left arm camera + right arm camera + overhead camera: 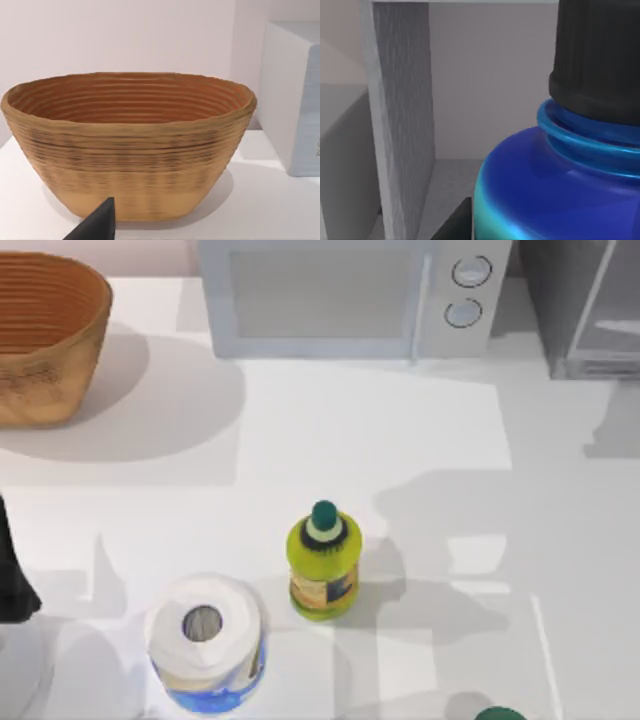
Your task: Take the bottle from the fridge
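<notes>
Seen from above, the table (420, 440) carries a woven basket (45, 340) at its far left corner, a microwave (350, 295) along the far edge, and the fridge (585, 310) at the far right corner with its glass door swung outward. A yellow-green bottle (323, 560) stands near the middle of the front half, with a paper roll (205, 640) beside it toward the front left. A dark piece of the left arm (12, 580) sits at the left edge, apparently parked.

From the left wrist, the basket fills the picture and one dark fingertip (97, 224) of the left gripper shows low in front; whether this pincer is spread or pressed together I cannot tell.

From the right wrist, the bottle (555, 190) is very close, blue with a black cap (597, 55), in front of the open fridge with its grey side wall (402, 110) behind. A dark finger (457, 222) of the right gripper lies just beside the bottle body. If the pincer already pinches the bottle I cannot tell.

To do this step well, I think the grip should be on the body under the neck, firm. Then pull straight back toward the table front, keeping the bottle upright and away from the wall and the door.
</notes>
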{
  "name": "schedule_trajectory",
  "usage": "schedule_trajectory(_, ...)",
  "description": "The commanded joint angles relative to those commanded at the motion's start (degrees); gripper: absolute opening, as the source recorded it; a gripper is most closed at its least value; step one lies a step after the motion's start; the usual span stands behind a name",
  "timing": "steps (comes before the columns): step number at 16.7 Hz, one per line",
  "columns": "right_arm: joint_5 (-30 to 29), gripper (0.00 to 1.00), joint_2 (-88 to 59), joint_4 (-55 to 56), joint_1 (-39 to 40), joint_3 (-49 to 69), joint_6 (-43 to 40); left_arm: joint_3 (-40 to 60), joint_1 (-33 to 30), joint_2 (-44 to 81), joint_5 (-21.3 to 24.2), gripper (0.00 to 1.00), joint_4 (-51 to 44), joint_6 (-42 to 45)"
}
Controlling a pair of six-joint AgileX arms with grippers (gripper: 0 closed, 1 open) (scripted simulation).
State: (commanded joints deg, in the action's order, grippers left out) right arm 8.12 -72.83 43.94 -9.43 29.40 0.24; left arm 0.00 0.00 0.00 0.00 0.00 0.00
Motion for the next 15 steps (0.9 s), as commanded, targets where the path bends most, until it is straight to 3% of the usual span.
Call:
schedule_trajectory(9, -5.63, 0.00, 54.79, -31.76, 6.48, -21.70, -0.01, 0.00, 0.00, 0.00, 0.00, 1.00, 0.00, 0.00)
schedule_trajectory(15, -7.99, 0.00, 71.97, -43.33, 9.26, -29.04, -0.21, 0.00, 0.00, 0.00, 0.00, 1.00, 0.00, 0.00)
